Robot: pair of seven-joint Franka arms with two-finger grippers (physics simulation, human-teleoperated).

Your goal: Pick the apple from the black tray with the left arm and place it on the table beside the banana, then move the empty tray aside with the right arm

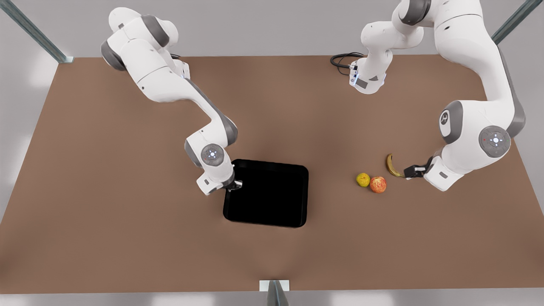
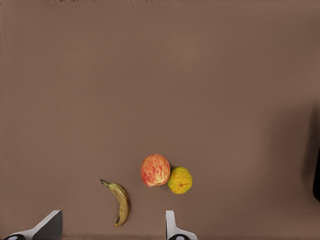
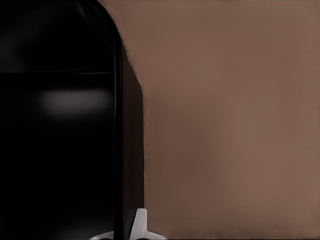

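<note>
The apple lay on the tabletop, well out of the black tray, touching the one yellow-green fruit on its side toward the front view's left. The single banana curved just beside them, toward the left pincer, which hung high over the banana's end with its two fingers spread apart and nothing between them; the apple sat a little beyond the banana from it. Over at the front view's left, the right pincer stood at the tray's rim near the middle of its left side. From the wrist view one pale fingertip sat against the outside of the raised edge, but I could not tell whether it had closed on the rim. I counted one apple, one banana, one yellow-green fruit, one tray with nothing in it, and two arms.
</note>
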